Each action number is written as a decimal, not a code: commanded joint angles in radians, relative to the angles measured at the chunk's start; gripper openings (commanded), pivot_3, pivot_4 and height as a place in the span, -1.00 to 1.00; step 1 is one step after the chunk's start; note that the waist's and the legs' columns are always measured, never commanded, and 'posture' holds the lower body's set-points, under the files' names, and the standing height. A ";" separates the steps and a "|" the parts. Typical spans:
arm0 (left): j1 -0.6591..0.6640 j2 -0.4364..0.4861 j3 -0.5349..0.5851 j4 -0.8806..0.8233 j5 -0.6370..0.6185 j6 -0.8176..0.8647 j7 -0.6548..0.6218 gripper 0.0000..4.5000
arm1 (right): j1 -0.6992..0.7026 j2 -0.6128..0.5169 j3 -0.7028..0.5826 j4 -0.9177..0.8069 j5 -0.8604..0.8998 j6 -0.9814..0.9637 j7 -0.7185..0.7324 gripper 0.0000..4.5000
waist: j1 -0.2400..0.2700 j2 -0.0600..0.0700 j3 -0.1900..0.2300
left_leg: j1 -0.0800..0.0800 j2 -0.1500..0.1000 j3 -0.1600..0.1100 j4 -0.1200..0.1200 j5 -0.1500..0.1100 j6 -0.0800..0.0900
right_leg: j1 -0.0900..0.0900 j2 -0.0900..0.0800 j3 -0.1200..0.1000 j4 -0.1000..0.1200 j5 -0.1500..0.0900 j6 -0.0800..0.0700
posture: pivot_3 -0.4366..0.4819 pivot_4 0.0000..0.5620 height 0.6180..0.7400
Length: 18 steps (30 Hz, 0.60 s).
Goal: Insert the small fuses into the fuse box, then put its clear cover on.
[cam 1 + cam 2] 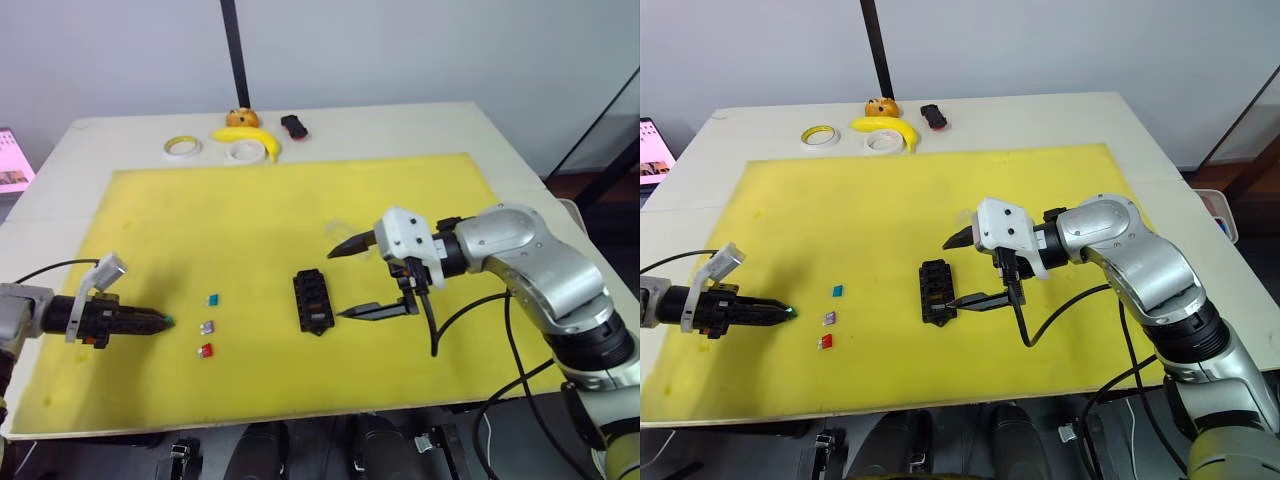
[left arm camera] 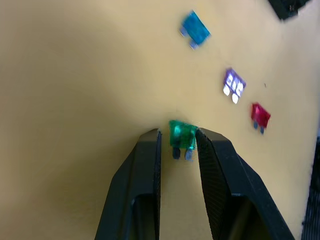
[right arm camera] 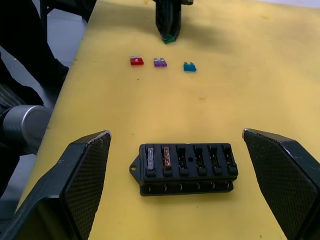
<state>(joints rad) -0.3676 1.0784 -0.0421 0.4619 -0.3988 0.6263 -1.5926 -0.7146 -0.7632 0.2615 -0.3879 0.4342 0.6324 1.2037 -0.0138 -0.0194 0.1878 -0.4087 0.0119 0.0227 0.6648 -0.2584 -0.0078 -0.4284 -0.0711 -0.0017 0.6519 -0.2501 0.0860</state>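
Note:
The black fuse box lies mid-mat, with a grey and an amber fuse seated at one end of its slots. My right gripper is open wide, one finger on each side of the box and clear of it. At the mat's left, my left gripper is part open around a green fuse, low over the mat. Between that gripper and the box, a blue fuse, a purple fuse and a red fuse lie loose. A faint clear cover rests just beyond the right gripper.
Everything sits on a yellow mat over a white table. Along the far edge are two tape rolls, a banana, an orange toy and a small black-and-red object.

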 commanded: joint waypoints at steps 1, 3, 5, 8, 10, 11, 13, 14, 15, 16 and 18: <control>0.008 0.002 -0.016 -0.005 0.022 -0.007 -0.020 -0.49 | -0.007 -0.001 -0.019 -0.018 0.003 -0.007 -0.003 1.00 | 0.000 0.000 0.000 | 0.000 0.000 0.000 0.000 0.000 0.000 | 0.000 0.000 0.000 0.000 0.000 0.000 | -0.05 -0.47 1.00; 0.027 0.030 -0.059 -0.032 -0.050 -0.025 0.078 -0.49 | -0.008 0.000 -0.019 -0.016 0.003 -0.006 -0.005 1.00 | -0.001 0.000 0.000 | 0.000 0.000 0.000 0.000 0.000 0.000 | 0.000 0.000 0.000 0.000 0.000 0.000 | -0.05 -0.47 1.00; 0.001 0.012 -0.045 0.000 -0.025 -0.020 0.047 -0.60 | -0.011 0.001 -0.016 -0.013 -0.002 -0.009 -0.006 1.00 | 0.000 0.000 0.000 | 0.000 0.000 0.000 0.000 0.000 0.000 | 0.000 -0.001 0.000 0.000 0.000 0.000 | -0.05 -0.47 1.00; -0.031 -0.008 -0.029 0.046 -0.009 -0.018 0.035 -0.97 | -0.012 0.003 -0.014 -0.011 -0.003 -0.010 -0.008 1.00 | 0.001 0.000 0.000 | 0.000 0.000 0.000 0.000 0.000 0.000 | 0.000 0.000 0.000 0.000 0.000 0.000 | -0.05 -0.47 1.00; -0.037 -0.010 -0.026 0.061 0.003 -0.026 0.025 -0.99 | -0.010 0.003 -0.011 -0.012 -0.006 -0.012 -0.008 1.00 | 0.001 0.000 0.000 | 0.000 0.000 0.000 0.000 0.000 0.000 | 0.000 0.000 0.000 0.000 0.000 0.000 | -0.05 -0.47 1.00; -0.038 -0.009 -0.022 0.065 0.004 -0.024 0.022 -0.99 | -0.009 0.004 -0.010 -0.011 -0.007 -0.013 -0.008 1.00 | 0.001 0.000 0.000 | 0.000 0.000 0.001 0.000 0.000 0.000 | 0.000 0.000 0.000 0.000 0.000 0.000 | -0.05 -0.47 1.00; -0.040 -0.008 -0.013 0.069 0.006 -0.021 0.017 -0.99 | -0.008 0.005 -0.008 -0.010 -0.010 -0.014 -0.009 1.00 | 0.001 0.000 0.000 | 0.000 0.000 0.000 0.000 0.000 0.000 | 0.000 0.000 0.000 0.000 0.000 0.000 | -0.05 -0.47 1.00; -0.036 -0.004 -0.008 0.064 0.004 -0.018 0.013 -0.99 | -0.007 0.006 -0.007 -0.011 -0.010 -0.014 -0.010 1.00 | 0.001 0.000 0.000 | 0.000 0.000 0.000 0.000 0.000 0.000 | 0.000 0.000 0.000 0.000 0.000 0.000 | -0.05 -0.47 1.00; -0.034 -0.001 -0.002 0.059 0.004 -0.017 0.012 -0.99 | -0.007 0.007 -0.006 -0.010 -0.011 -0.014 -0.010 1.00 | 0.000 0.000 0.000 | 0.000 0.000 0.000 0.000 0.000 0.000 | 0.000 0.000 0.000 0.000 0.000 0.000 | -0.05 -0.47 1.00; -0.031 0.001 0.003 0.054 0.002 -0.014 0.011 -0.99 | -0.007 0.007 -0.004 -0.010 -0.013 -0.015 -0.009 1.00 | 0.000 0.000 0.000 | 0.000 0.000 0.000 0.000 0.000 0.000 | 0.000 0.000 0.000 0.000 0.000 0.000 | -0.05 -0.47 1.00; -0.019 0.004 0.014 0.044 -0.001 -0.014 0.014 -0.99 | -0.006 0.008 -0.002 -0.011 -0.014 -0.015 -0.009 1.00 | 0.000 0.000 0.000 | 0.000 0.000 0.000 0.000 0.000 0.000 | 0.000 0.000 0.000 0.000 0.000 0.000 | -0.05 -0.47 1.00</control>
<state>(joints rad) -0.3973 1.0648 -0.0576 0.5262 -0.4024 0.6058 -1.5735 -0.7145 -0.7618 0.2675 -0.3872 0.4163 0.6308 1.1966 -0.0139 -0.0192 0.1876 -0.4088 0.0118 0.0228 0.6648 -0.2584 -0.0079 -0.4284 -0.0708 -0.0017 0.6518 -0.2500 0.0860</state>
